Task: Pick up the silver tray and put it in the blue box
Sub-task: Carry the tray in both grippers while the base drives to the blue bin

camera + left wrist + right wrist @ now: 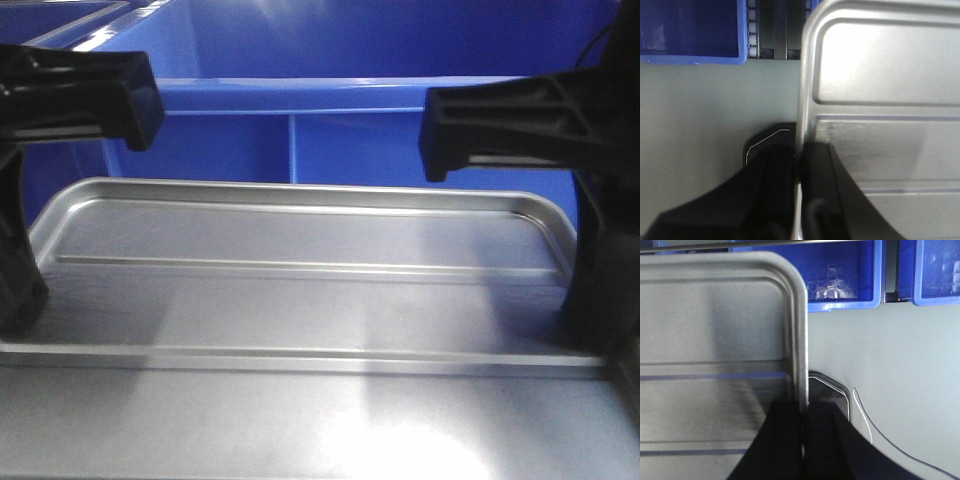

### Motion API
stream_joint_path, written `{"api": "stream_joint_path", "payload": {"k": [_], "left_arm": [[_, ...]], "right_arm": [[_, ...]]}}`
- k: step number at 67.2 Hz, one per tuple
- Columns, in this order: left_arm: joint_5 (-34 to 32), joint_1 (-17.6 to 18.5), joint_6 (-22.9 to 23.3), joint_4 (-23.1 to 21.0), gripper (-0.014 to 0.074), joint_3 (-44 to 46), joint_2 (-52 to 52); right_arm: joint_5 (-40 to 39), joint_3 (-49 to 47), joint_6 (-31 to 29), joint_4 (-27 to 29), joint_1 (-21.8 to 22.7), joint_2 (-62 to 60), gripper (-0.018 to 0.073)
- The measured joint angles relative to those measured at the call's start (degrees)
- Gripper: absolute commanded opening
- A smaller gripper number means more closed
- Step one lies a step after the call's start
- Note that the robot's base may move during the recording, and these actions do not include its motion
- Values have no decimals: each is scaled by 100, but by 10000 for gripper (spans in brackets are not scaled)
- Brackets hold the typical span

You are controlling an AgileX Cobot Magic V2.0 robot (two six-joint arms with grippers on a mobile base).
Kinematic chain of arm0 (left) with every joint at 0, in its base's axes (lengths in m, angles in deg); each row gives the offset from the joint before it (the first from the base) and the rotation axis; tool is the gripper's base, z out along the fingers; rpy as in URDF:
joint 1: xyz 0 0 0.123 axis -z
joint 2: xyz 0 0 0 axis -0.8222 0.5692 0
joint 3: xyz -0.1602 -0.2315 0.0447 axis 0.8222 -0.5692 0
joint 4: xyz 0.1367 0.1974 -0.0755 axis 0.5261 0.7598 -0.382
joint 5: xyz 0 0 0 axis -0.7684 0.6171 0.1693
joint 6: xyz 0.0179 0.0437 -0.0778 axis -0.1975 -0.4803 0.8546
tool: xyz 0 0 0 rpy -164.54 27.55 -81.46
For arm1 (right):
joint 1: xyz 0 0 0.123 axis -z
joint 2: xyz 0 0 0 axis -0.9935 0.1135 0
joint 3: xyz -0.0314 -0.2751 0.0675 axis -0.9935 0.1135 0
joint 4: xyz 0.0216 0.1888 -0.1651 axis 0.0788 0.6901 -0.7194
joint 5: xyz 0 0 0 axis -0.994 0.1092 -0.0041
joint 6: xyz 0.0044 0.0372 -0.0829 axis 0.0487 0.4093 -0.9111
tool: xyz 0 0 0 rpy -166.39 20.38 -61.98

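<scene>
Tray [300, 250] lies level on the near side of the box [350, 95], left claw [799, 165] and right claw [804, 415] each clamped on a side rim; best raise both ends evenly, clear the near wall, lower flat.

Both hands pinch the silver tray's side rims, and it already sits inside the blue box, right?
Half right. The left hand and right hand do pinch its rims, but the silver tray is outside the blue box, which the front view shows beyond it.
</scene>
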Motion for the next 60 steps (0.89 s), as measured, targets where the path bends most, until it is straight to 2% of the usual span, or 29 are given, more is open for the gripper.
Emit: {"api": "stream_joint_path", "payload": {"k": [60], "left_arm": [[-22, 0, 0, -17, 6, 0, 0]], "right_arm": [[17, 0, 10, 0, 0, 0, 59]]}}
